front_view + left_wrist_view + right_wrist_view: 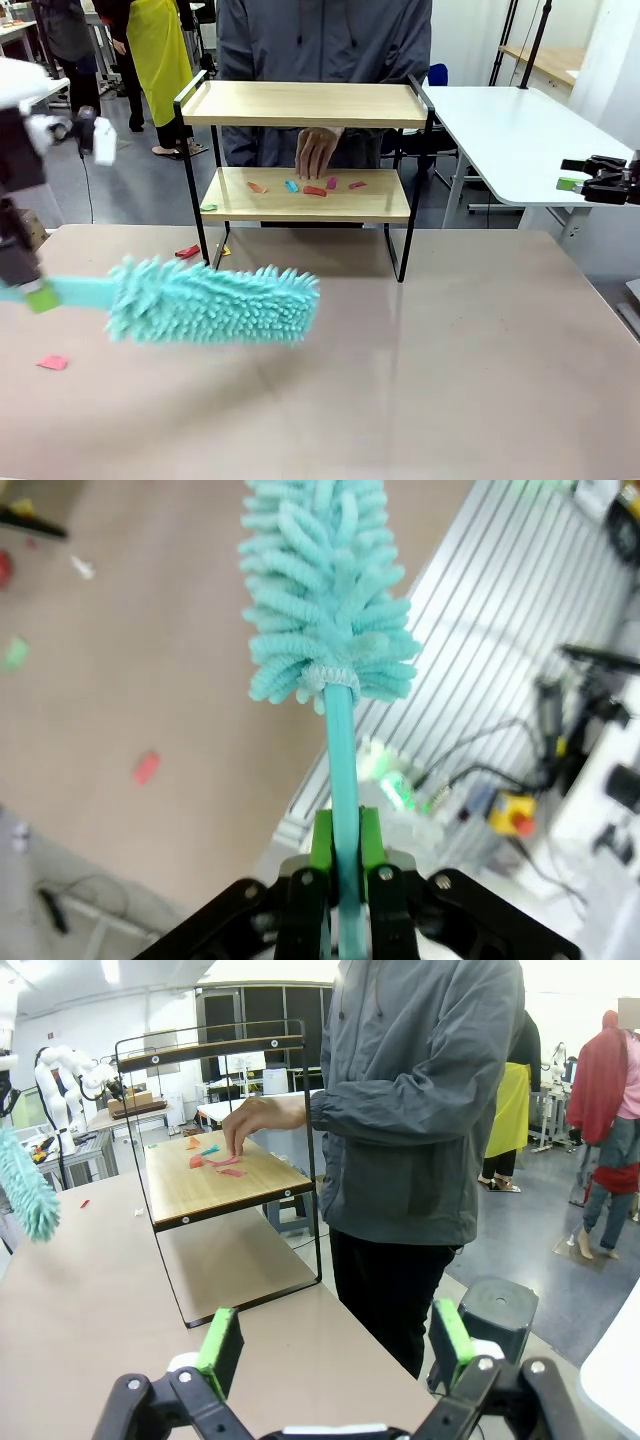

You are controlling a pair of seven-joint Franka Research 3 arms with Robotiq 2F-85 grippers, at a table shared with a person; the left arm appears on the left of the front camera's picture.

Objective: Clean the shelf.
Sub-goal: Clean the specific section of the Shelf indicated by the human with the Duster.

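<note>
Your left wrist view shows the left end effector [345, 838] clamped on one teal duster [325, 590]. Front view adds six scraps [315, 191] on the shelf [300, 104]. Right end effector [336, 1343] stands apart.

Across the beige table [450, 380], you look at a person in a grey jacket [320, 40] standing at its far edge. A pink-red scrap [52, 362] lies on the tabletop towards your left, with a red scrap [187, 251] and a yellow scrap [222, 250] farther back. A white table [510, 130] stands off to the right. Behind, at upper left, a person in a yellow apron [158, 50] stands in the aisle. The right wrist camera shows you a dark stool [497, 1310] just beside the jacketed person's legs. The left wrist camera gives you a ribbed metal plate [500, 590] along the tabletop's edge, with black cables [470, 750] and a yellow box with a red button [513, 815] lying on it.
</note>
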